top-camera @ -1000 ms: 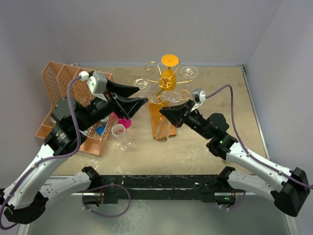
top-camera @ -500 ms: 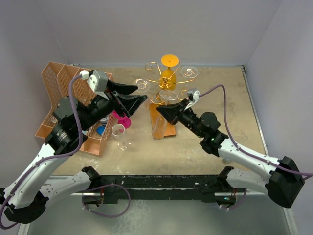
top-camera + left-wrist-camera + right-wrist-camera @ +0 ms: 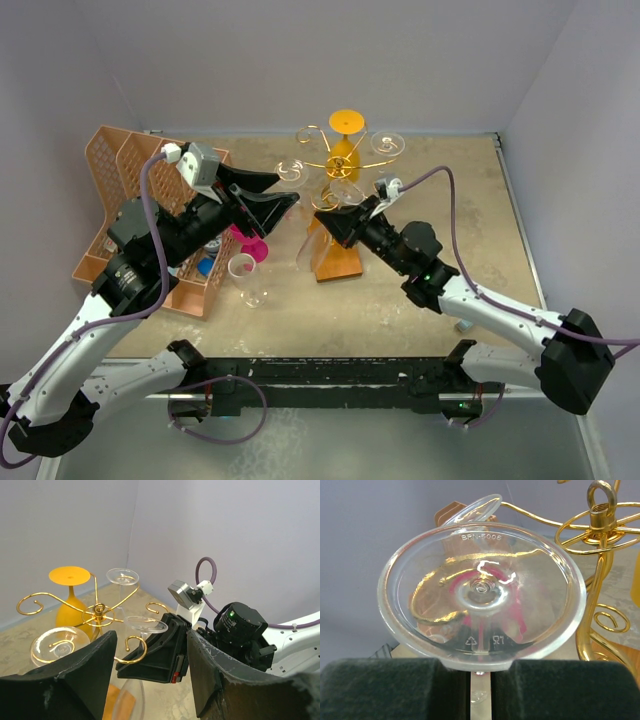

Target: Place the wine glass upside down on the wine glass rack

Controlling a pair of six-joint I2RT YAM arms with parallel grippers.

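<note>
My right gripper (image 3: 323, 219) is shut on the stem of a clear wine glass (image 3: 309, 250), held upside down with its bowl hanging over the wooden base (image 3: 343, 262). In the right wrist view the glass's foot (image 3: 480, 592) rests just above my shut fingers (image 3: 395, 690), with a gold curled arm showing through it. The gold wine glass rack (image 3: 336, 166) stands just behind. In the left wrist view the foot (image 3: 146, 625) sits close above a curled arm (image 3: 131, 651); I cannot tell if they touch. My left gripper (image 3: 288, 190) is open and empty, left of the glass.
An orange glass (image 3: 345, 150) and two clear glasses (image 3: 388, 146) (image 3: 290, 172) hang upside down on the rack. A peach lattice organiser (image 3: 128, 165) stands at the left. An upright clear glass (image 3: 246, 280) and a pink one (image 3: 252, 248) stand beside it.
My right gripper has moved left and toward the rack's near-left arm, carrying the clear glass with it. The left arm has stayed where it was.
</note>
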